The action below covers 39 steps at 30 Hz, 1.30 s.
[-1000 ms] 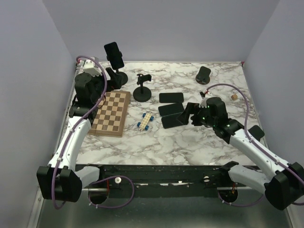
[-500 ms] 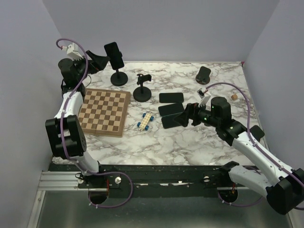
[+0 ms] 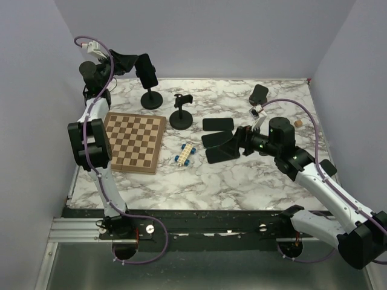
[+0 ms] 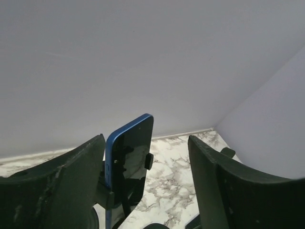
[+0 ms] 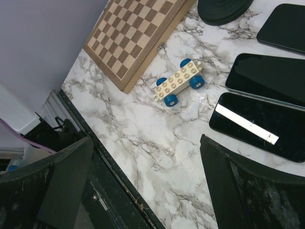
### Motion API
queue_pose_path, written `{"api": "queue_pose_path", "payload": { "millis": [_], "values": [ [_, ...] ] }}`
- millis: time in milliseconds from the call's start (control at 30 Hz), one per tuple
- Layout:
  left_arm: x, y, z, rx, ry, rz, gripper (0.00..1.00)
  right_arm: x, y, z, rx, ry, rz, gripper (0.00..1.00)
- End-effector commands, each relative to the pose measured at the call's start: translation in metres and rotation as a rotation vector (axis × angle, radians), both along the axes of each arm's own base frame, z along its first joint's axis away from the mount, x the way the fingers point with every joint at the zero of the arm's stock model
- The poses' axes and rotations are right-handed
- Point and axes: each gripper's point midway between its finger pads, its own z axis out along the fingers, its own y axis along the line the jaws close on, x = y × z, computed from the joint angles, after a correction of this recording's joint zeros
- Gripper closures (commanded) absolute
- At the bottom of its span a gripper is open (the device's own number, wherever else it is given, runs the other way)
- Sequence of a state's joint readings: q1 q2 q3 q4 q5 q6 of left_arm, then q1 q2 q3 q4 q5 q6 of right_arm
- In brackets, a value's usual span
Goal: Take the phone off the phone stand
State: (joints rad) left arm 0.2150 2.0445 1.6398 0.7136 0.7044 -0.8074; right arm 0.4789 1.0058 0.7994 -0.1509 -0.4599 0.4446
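A blue-edged phone point(image 3: 146, 69) with a dark screen stands clamped upright in a black phone stand point(image 3: 150, 99) at the back left of the marble table. In the left wrist view the phone point(image 4: 129, 152) sits between my open fingers, close to the left finger point(image 4: 71, 181), with a wide gap to the right finger. My left gripper point(image 3: 130, 63) is raised at the phone's height, open, just left of it. My right gripper point(image 3: 233, 145) is open and empty, hovering over three dark phones lying flat at the table's middle.
A second, empty black stand point(image 3: 181, 112) stands right of the phone stand. A chessboard point(image 3: 134, 141) lies at the left. A white toy car with blue wheels point(image 3: 185, 155) sits mid-table. Flat phones point(image 5: 267, 74) lie near the right gripper. A black puck point(image 3: 259, 95) and a small wooden piece point(image 3: 297, 122) sit at the back right.
My left arm has swung back from over the chessboard to the phone, and its open fingers now reach around the phone. My right gripper has shifted slightly.
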Motion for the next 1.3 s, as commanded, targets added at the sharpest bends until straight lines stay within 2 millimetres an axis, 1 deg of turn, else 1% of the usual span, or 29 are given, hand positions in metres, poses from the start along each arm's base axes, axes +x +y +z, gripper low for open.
{"api": "queue_pose_path", "payload": {
  "millis": [0, 67, 167, 233, 367, 600, 667, 700, 733, 933, 967, 1100, 1133, 1167, 1200, 1267],
  "values": [
    [0.013, -0.004, -0.003, -0.012, -0.039, -0.064, 0.26, 0.002, 0.004, 0.003, -0.011, 0.013, 0.015, 0.0],
    [0.018, -0.007, -0.009, -0.003, -0.034, -0.076, 0.27, 0.004, 0.005, -0.002, -0.028, 0.021, 0.017, 0.0],
    [0.027, -0.014, -0.022, 0.002, -0.005, -0.094, 0.32, 0.009, 0.007, -0.004, -0.038, 0.029, 0.017, 0.0],
    [0.029, -0.018, -0.029, 0.0, 0.002, -0.099, 0.39, 0.011, 0.008, -0.004, -0.04, 0.032, 0.02, 0.0],
    [0.038, -0.024, -0.041, -0.017, 0.02, -0.112, 0.45, 0.012, 0.009, -0.004, -0.041, 0.033, 0.024, 0.0],
    [0.044, -0.042, -0.039, -0.023, 0.015, -0.145, 0.61, 0.013, 0.008, -0.01, -0.049, 0.05, 0.017, 0.0],
    [0.044, -0.049, -0.036, -0.03, 0.011, -0.156, 0.75, 0.014, 0.008, -0.01, -0.05, 0.054, 0.011, 0.0],
    [0.044, -0.052, -0.034, -0.036, 0.008, -0.161, 0.8, 0.014, 0.009, -0.011, -0.051, 0.056, 0.011, 0.0],
    [0.043, -0.057, -0.032, -0.039, 0.003, -0.174, 0.85, 0.014, 0.008, -0.011, -0.05, 0.058, 0.008, 0.0],
    [0.037, -0.096, -0.017, -0.036, -0.034, -0.257, 0.92, 0.014, 0.008, -0.011, -0.048, 0.06, 0.005, 0.0],
    [0.037, -0.104, -0.016, -0.036, -0.038, -0.27, 0.99, 0.013, 0.008, -0.012, -0.049, 0.061, 0.002, 0.0],
    [0.037, -0.133, -0.013, -0.036, -0.052, -0.327, 1.0, 0.013, 0.007, -0.011, -0.044, 0.064, -0.004, 0.0],
    [0.036, -0.138, -0.01, -0.036, -0.062, -0.342, 1.0, 0.012, 0.007, -0.011, -0.044, 0.065, -0.004, 0.0],
    [0.037, -0.139, -0.012, -0.039, -0.063, -0.349, 1.0, 0.012, 0.006, -0.01, -0.042, 0.065, -0.006, 0.0],
    [0.033, -0.16, -0.01, -0.039, -0.072, -0.389, 1.0, 0.012, 0.006, -0.01, -0.042, 0.068, -0.008, 0.0],
    [0.032, -0.176, -0.011, -0.039, -0.073, -0.423, 1.0, 0.012, 0.005, -0.01, -0.042, 0.067, -0.018, 0.0]
  ]
}}
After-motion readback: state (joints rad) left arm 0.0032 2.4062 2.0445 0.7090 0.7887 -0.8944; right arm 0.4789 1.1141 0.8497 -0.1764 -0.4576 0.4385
